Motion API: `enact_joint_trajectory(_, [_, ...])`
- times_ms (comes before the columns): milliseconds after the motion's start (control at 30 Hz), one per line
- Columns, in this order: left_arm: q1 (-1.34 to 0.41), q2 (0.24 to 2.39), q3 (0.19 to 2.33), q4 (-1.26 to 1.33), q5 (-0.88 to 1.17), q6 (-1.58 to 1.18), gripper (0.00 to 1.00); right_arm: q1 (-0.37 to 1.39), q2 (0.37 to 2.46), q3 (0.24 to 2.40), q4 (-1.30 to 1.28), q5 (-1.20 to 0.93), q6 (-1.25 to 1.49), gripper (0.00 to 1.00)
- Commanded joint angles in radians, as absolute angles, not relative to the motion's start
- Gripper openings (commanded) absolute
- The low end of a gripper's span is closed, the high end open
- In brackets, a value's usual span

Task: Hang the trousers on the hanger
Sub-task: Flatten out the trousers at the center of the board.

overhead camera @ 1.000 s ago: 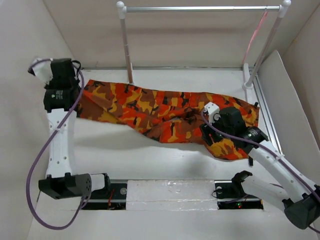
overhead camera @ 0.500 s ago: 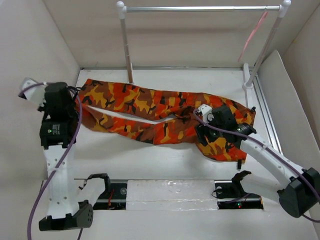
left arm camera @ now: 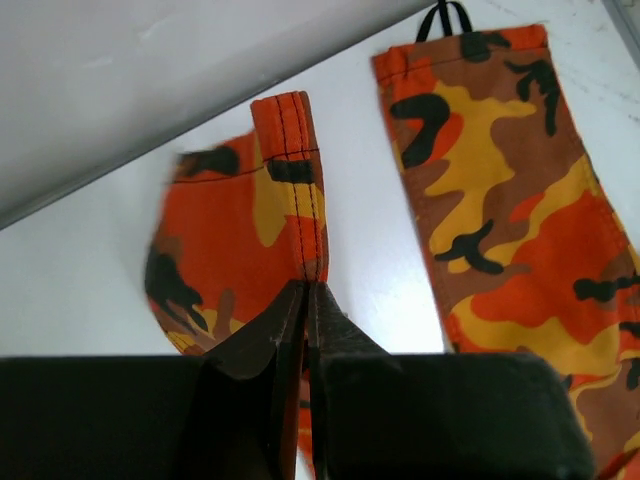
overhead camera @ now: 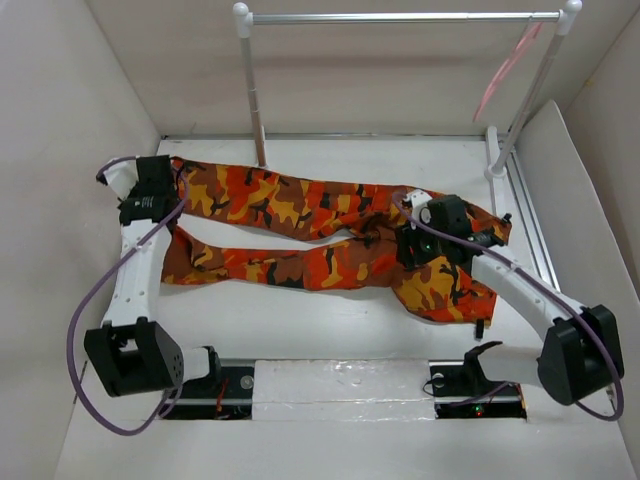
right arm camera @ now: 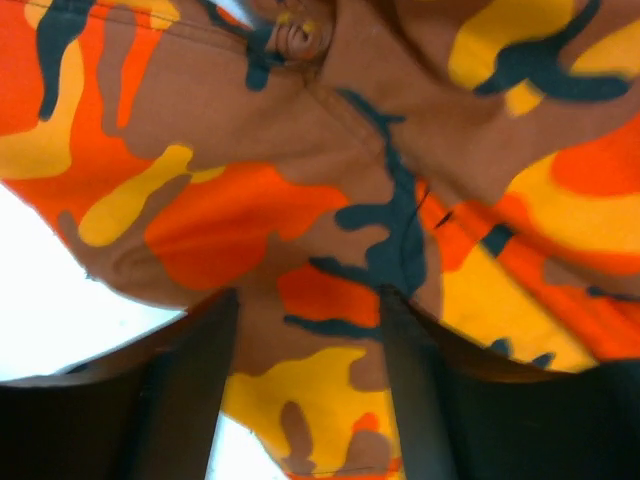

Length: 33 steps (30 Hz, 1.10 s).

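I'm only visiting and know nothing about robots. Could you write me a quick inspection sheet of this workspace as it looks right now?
Surface: white table.
Job's things: trousers lying flat, legs apart and pointing left; pink hanger hanging at the rail's right end, with nothing on it.
Clutter: nothing seen.
Grippers: left gripper shut on a leg hem; right gripper open, fingers apart over the cloth near the crotch.
Cables: purple cables loop along both arms.
Surroundings: white walls; rail at the back.

L claw pinched, R claw agape
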<state>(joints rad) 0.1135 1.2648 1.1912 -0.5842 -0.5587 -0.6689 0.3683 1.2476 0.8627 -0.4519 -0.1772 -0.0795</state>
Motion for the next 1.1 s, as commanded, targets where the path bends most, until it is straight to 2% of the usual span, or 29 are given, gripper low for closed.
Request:
enact_joint_trajectory(0, [0.117, 1.363, 1.273, -0.497, -0.578, -0.609, 0.0, 0.39, 1.151, 0.8, -0.437, -0.183, -0.004, 0.66])
enact_joint_trajectory(67, [0.117, 1.419, 1.313, -0.496, -0.575, -0.604, 0.0, 0.374, 1.051, 0.691, -0.425, -0.097, 0.06, 0.71])
enact_joint_trajectory(167, [0.126, 1.489, 1.35, -0.453, -0.534, -0.594, 0.0, 0.227, 1.032, 0.661, -0.422, -0.075, 0.109, 0.76])
enact_joint_trajectory(200, [0.135, 1.517, 1.359, -0.442, -0.52, -0.592, 0.0, 0.14, 1.061, 0.681, -0.426, -0.063, 0.115, 0.8])
enact_joint_trajectory(267, [0.135, 1.535, 1.387, -0.433, -0.483, -0.597, 0.0, 0.053, 1.101, 0.718, -0.451, -0.034, 0.114, 0.82])
enact_joint_trajectory(400, [0.135, 1.542, 1.39, -0.41, -0.387, -0.643, 0.0, -0.109, 1.153, 0.807, -0.474, 0.093, 0.109, 0.94])
enact_joint_trajectory(533, [0.135, 1.505, 1.371, -0.397, -0.328, -0.658, 0.0, -0.218, 1.257, 0.842, -0.45, 0.233, 0.121, 0.96])
enact_joint_trajectory(667, [0.135, 1.453, 1.376, -0.417, -0.311, -0.657, 0.0, -0.339, 1.431, 0.883, -0.483, 0.17, 0.135, 0.94])
enact_joint_trajectory(800, [0.135, 1.356, 1.356, -0.414, -0.298, -0.646, 0.0, -0.373, 1.518, 0.899, -0.42, 0.054, 0.109, 0.85])
enact_joint_trajectory(867, [0.135, 1.321, 1.351, -0.425, -0.308, -0.635, 0.0, -0.382, 1.571, 0.928, -0.4, -0.038, 0.085, 0.85])
enact_joint_trajectory(933, [0.135, 1.295, 1.344, -0.44, -0.311, -0.623, 0.0, -0.382, 1.64, 0.971, -0.381, -0.081, 0.061, 0.76])
enact_joint_trajectory(967, [0.135, 1.272, 1.33, -0.446, -0.328, -0.617, 0.0, -0.391, 1.658, 0.973, -0.332, -0.121, 0.057, 0.7])
enact_joint_trajectory(1033, [0.135, 1.244, 1.312, -0.443, -0.331, -0.608, 0.0, -0.403, 1.651, 0.95, -0.275, -0.164, 0.054, 0.46])
enact_joint_trajectory(1067, [0.135, 1.229, 1.304, -0.443, -0.336, -0.604, 0.0, -0.403, 1.641, 0.94, -0.264, -0.16, 0.06, 0.42])
